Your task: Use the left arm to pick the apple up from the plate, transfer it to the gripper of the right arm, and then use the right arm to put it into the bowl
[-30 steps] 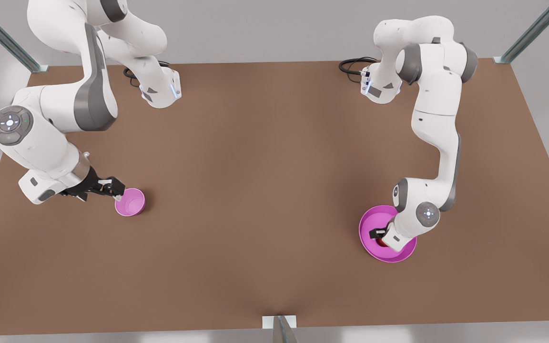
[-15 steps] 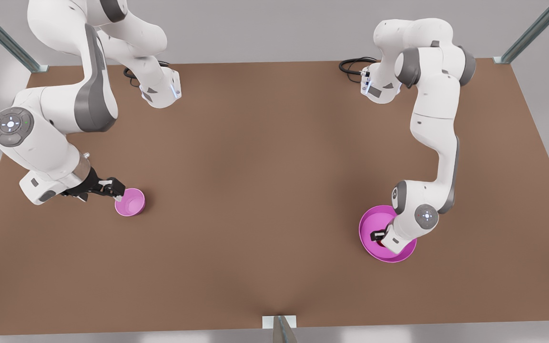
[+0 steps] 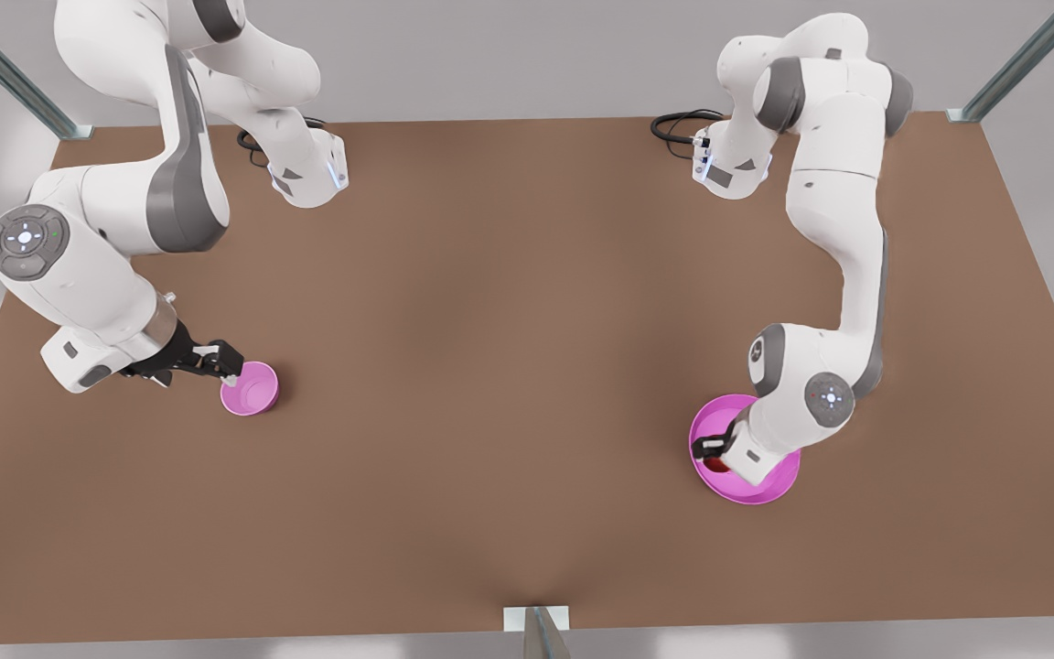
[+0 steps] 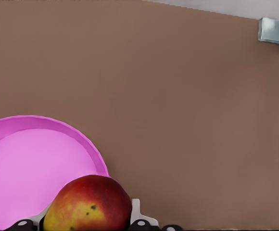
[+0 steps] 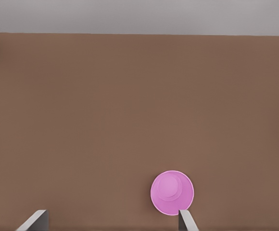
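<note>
Plain brown table (image 3: 509,366) under grey walls; metal struts (image 3: 10,78) at corners.

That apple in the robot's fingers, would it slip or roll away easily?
Probably a little. The apple is round and smooth-looking, so it could roll if dropped on the plate. It seems firm, so the left gripper likely squeezes it without denting. The right gripper waits beside the bowl.

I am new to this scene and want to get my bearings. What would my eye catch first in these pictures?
First, the left gripper over the wide pink plate at the front view's right, closed on the red-and-yellow apple. Then the right gripper at the front view's left, fingers open, beside the small pink bowl. Between them lies bare brown table.
</note>
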Controlling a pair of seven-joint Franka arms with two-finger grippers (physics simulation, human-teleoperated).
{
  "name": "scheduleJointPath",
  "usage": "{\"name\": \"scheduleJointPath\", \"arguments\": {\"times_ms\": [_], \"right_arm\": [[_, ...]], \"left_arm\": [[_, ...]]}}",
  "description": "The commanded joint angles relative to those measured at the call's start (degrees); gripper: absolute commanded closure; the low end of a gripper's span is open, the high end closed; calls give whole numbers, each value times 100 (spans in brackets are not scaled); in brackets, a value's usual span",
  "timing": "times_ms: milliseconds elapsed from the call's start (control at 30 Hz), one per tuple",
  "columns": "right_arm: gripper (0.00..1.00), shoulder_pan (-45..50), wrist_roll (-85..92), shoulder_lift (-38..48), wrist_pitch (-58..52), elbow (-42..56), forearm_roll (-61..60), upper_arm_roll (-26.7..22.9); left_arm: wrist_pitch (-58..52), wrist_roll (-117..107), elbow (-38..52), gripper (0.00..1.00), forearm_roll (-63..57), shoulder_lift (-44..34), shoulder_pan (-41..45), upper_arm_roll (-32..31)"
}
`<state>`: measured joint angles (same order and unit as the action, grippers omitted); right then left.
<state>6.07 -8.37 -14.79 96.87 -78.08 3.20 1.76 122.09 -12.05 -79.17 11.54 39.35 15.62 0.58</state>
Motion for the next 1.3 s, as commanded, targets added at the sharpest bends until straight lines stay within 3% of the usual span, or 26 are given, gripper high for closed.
{"name": "scheduleJointPath", "arguments": {"times_ms": [0,67,200,333,500,800,967,1267], "right_arm": [[0,0,-7,3,-2,3,-4,0],[0,-9,2,3,-2,3,-4,0],[0,17,-86,-76,7,-6,-196,158],[0,-61,-16,-340,7,-6,-3280,149],[0,-176,915,-1245,7,-120,-6147,140],[0,-343,5336,-1412,157,-2142,-8617,281],[0,0,5732,-1869,631,-1904,-9451,299],[0,290,6593,-2265,719,-1535,-10102,299]], "left_arm": [[-986,-1774,270,28,384,-59,450,-14],[-924,-2572,604,28,1146,-24,521,-287],[113,-7081,657,28,2757,-6,600,-1077],[1246,-6723,666,28,4760,328,732,-1789],[1273,-4930,1017,28,7406,1198,732,-2414],[1097,-5202,1193,27,8268,1690,504,-2440],[1124,-5176,1914,27,8294,2068,644,-2607],[1124,-5176,1958,27,8294,2121,679,-2598]]}}
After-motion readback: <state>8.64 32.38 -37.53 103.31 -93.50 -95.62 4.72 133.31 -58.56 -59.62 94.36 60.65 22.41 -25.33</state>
